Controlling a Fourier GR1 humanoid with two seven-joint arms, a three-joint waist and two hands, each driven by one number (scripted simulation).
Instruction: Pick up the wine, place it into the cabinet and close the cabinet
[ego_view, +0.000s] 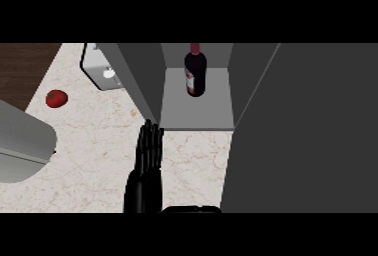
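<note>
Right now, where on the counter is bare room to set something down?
Widest bare counter: between the red fruit, the grey object at left and the left hand. A narrow strip lies between that hand and the open cabinet door. The shelf before the wine is bare. Tight by the white object.

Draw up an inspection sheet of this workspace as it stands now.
Surface: pale marbled counter.
Job's things: wine bottle is inside the cabinet, on its shelf. The cabinet is not yet closed: grey side wall left of the opening, large dark panel to its right.
Clutter: red round fruit; white-grey object beyond the grey side wall; big grey rounded shape at the left edge, unidentified.
Hands: left hand open, fingers straight, tips just below the grey side wall's near end; contact unclear. Right hand: only a black sliver at the lower edge.
Cables: nothing seen.
Surroundings: dark wood area at upper left.
</note>
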